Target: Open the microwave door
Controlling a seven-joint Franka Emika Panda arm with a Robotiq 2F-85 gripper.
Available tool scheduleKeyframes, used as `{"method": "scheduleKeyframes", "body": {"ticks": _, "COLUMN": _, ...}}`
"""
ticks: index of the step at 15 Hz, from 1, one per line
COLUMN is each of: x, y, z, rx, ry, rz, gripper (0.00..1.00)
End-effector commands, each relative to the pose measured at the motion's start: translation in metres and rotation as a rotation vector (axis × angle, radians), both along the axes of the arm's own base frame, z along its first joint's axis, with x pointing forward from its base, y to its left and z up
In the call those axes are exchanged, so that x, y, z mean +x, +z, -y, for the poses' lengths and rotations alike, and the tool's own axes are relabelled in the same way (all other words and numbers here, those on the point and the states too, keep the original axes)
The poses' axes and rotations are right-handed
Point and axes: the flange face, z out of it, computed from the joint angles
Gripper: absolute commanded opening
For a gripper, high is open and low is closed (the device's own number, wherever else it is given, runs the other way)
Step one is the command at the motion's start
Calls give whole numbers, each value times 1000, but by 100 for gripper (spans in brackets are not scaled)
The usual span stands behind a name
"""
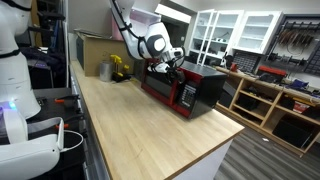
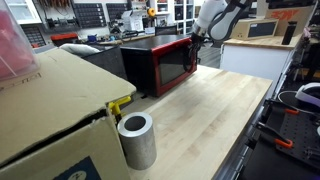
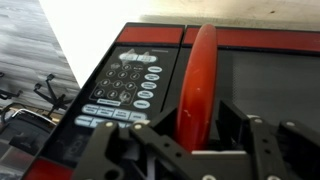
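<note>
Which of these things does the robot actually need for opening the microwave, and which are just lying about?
Needed: microwave; its red door; the door handle; the gripper, straddling that handle.

Lying about: cardboard box; grey cylinder; yellow object beside the box.

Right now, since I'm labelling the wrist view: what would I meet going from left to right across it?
Grey floor → microwave keypad → red door handle → dark door window.
</note>
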Motion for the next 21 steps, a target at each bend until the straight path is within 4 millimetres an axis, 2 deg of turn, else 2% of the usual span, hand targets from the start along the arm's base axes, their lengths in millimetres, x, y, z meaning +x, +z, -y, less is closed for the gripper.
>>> {"method": "scheduleKeyframes", "body": {"ticks": 1, "x": 3, "y": 2, "z": 8, "rx": 1, "ry": -13, "rz": 0, "gripper": 21}}
{"method": "scheduleKeyframes", "body": {"ticks": 4, "x": -3, "y": 2, "z": 8, "rx": 7, "ry": -20, "rz": -3, "gripper": 2}}
{"method": "scheduleKeyframes", "body": {"ticks": 5, "x": -7, "y": 0, "z": 5, "rx": 12, "ry": -21, "rz": -7, "gripper": 0}}
{"method": "scheduleKeyframes", "body": {"ticks": 7, "x": -14, "y": -2, "z": -3, "rx": 20, "ry": -10, "rz": -16, "gripper": 3}}
{"method": "scheduleKeyframes", "body": {"ticks": 11, "x": -33, "y": -5, "z": -19, "rx": 63, "ry": 18, "rz": -35, "gripper": 2}}
{"method": "scheduleKeyframes", "body": {"ticks": 17, "x": -59, "y": -10, "z": -19, "rx": 79, "ry": 29, "rz": -34, "gripper": 1}}
{"method": "scheduleKeyframes", "body": {"ticks": 21, "x": -86, "y": -16, "z": -26, "rx": 104, "ry": 13, "rz": -20, "gripper": 0}}
